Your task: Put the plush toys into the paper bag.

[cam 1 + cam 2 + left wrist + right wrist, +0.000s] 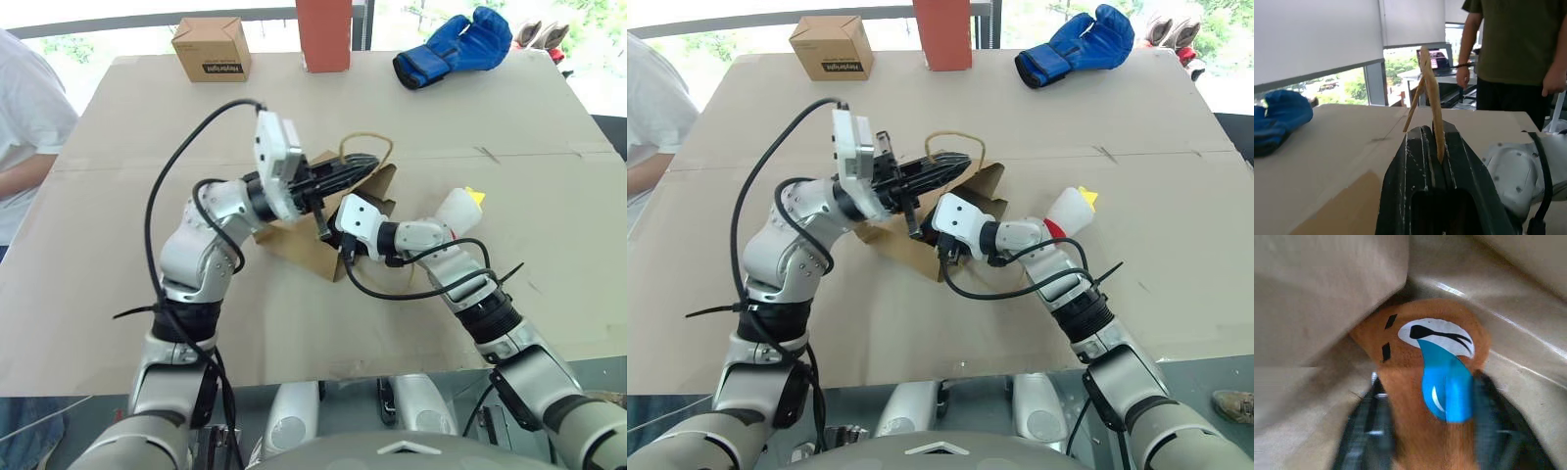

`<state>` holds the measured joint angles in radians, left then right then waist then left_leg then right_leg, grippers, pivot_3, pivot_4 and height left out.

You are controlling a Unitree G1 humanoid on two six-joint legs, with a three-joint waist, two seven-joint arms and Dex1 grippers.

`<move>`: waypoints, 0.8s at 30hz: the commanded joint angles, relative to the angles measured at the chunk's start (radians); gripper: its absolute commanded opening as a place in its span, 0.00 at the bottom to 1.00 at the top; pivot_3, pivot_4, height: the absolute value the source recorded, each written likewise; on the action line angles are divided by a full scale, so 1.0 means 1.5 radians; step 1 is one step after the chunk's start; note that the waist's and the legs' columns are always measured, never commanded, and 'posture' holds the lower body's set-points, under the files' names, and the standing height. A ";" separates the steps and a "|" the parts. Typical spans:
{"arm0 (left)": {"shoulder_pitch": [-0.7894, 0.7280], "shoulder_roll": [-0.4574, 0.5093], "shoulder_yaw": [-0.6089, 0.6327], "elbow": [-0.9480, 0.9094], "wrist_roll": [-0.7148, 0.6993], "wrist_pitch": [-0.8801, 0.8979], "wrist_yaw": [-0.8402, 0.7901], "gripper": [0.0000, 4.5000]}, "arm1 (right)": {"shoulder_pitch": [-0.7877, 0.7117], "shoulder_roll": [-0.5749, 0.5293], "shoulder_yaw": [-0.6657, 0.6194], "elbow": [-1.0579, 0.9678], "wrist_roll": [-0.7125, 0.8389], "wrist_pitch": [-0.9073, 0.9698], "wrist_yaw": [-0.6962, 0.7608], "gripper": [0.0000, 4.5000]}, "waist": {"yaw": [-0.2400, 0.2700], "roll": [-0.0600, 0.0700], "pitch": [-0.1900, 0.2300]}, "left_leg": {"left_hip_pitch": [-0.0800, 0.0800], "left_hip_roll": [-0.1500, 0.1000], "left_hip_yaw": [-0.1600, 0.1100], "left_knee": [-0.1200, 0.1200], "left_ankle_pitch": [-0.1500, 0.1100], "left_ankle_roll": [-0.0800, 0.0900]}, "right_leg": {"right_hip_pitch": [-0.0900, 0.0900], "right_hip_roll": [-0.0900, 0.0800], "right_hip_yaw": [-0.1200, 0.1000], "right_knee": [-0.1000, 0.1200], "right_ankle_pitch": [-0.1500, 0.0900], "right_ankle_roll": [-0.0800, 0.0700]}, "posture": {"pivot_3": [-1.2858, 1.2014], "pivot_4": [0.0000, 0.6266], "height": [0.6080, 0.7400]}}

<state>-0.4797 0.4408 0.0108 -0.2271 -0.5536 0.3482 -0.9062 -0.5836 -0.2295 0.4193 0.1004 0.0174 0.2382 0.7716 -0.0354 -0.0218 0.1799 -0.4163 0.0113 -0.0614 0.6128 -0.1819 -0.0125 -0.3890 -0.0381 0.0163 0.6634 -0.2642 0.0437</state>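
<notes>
Right wrist view blurs our right gripper (pixel 1425 431) inside the paper bag (pixel 304 245), fingers straddling the brown toy (pixel 1420 377); grip unclear. Our left gripper (pixel 1437 147) pinches the bag handle (pixel 1432 93).

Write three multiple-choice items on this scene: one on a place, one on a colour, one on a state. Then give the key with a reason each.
1. Where is the brown plush toy?
A. beside the boxing glove
B. inside the paper bag, between the right gripper jaws
C. on the cardboard box

2. What colour is the boxing glove?
A. blue
B. green
C. black

3. What is the left gripper doing?
A. hanging open
B. shut on the white rocket toy
C. shut on the bag's handle

Key: B, the right wrist view shows paper walls around the toy; A, it lies blue at the table's far edge; C, the tan loop rises from the closed jaws.
</notes>
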 commanded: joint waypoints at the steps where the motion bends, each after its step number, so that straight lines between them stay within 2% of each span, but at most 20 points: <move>1: 0.030 0.013 0.043 -0.038 -0.018 -0.002 0.018 0.00 | 0.020 -0.014 -0.037 -0.086 0.017 0.019 -0.011 0.75 | 0.001 0.000 0.000 | 0.000 0.000 0.000 0.000 0.000 0.000 | 0.000 0.000 0.000 0.000 0.000 0.000 | 0.52 0.24 1.00; 2: 0.045 0.017 0.053 -0.039 -0.018 -0.003 0.023 0.00 | 0.034 -0.027 -0.049 -0.123 0.024 0.041 -0.010 0.82 | 0.001 0.000 0.000 | 0.000 0.000 0.000 0.000 0.000 0.000 | 0.000 0.000 0.000 0.000 0.000 0.000 | 0.52 0.24 1.00; 9: 0.065 -0.001 0.092 -0.008 -0.036 -0.006 0.060 0.00 | 0.097 -0.118 -0.156 -0.371 0.087 0.215 -0.026 0.82 | 0.010 0.000 0.000 | 0.000 0.000 0.000 0.000 0.000 0.000 | 0.000 -0.001 0.000 0.000 0.000 0.000 | 0.52 0.24 1.00; 14: 0.042 -0.016 0.095 0.013 -0.038 -0.011 0.066 0.00 | 0.154 -0.219 -0.247 -0.452 0.127 0.317 -0.014 0.82 | 0.018 0.000 0.000 | 0.000 0.000 0.000 0.001 0.000 0.000 | 0.001 -0.001 0.000 -0.001 0.000 0.000 | 0.52 0.24 1.00; 18: 0.026 -0.026 0.101 0.025 -0.046 -0.006 0.072 0.00 | 0.178 -0.291 -0.255 -0.387 0.087 0.323 -0.035 0.82 | 0.014 -0.001 0.000 | 0.000 -0.001 0.001 0.001 0.000 0.000 | 0.001 -0.001 0.000 -0.001 0.000 0.000 | 0.52 0.24 1.00; 23: 0.011 -0.041 0.087 0.030 -0.045 -0.003 0.068 0.00 | 0.117 -0.262 -0.196 -0.166 0.036 0.332 -0.080 0.82 | 0.009 -0.001 0.000 | 0.002 0.000 0.001 0.001 0.000 0.000 | 0.001 0.000 0.001 0.000 0.000 0.000 | 0.52 0.24 1.00; 24: 0.007 -0.042 0.087 0.030 -0.045 -0.002 0.069 0.00 | 0.106 -0.260 -0.184 -0.131 0.020 0.322 -0.089 0.77 | 0.009 0.000 0.000 | 0.001 0.001 0.002 0.001 0.000 0.000 | 0.001 0.000 0.001 0.000 0.000 0.000 | 0.52 0.24 1.00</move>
<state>-0.4502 0.3784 0.1380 -0.1636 -0.6020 0.3558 -0.8026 -0.4092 -0.6148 0.1234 -0.1562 0.0826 0.7262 0.6628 -0.0220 -0.0225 0.1792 -0.4144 0.0120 -0.0592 0.6140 -0.1819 -0.0123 -0.3874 -0.0374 0.0176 0.6628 -0.2642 0.0436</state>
